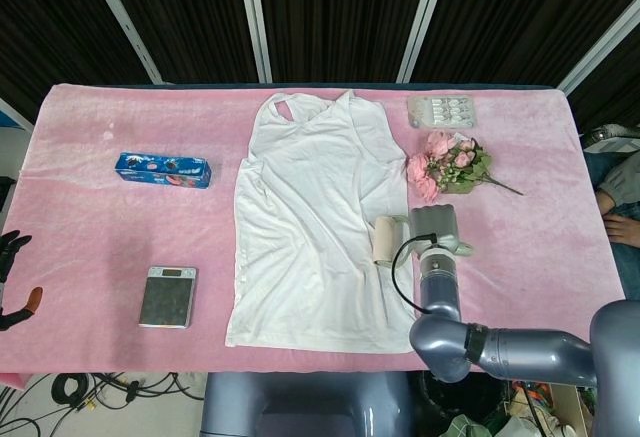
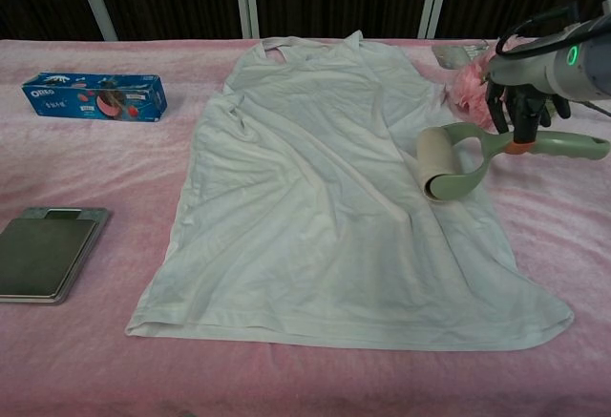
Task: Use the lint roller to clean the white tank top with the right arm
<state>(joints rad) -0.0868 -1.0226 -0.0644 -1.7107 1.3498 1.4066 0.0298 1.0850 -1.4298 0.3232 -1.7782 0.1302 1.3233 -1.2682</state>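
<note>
The white tank top [image 1: 312,222] [image 2: 315,198] lies flat and wrinkled on the pink cloth, neck toward the far side. My right hand [image 1: 436,228] [image 2: 525,107] grips the green handle of the lint roller [image 1: 386,239] [image 2: 449,159]. The roller's pale drum rests at the tank top's right edge, about halfway down its side. My left hand [image 1: 12,277] hangs off the table's left edge with its dark fingers apart, holding nothing; the chest view does not show it.
A blue cookie box [image 1: 162,169] [image 2: 94,95] and a grey scale [image 1: 168,296] [image 2: 43,253] lie left of the tank top. Pink flowers [image 1: 447,165] [image 2: 470,83] and a blister pack [image 1: 443,111] sit at the far right, close to the right hand.
</note>
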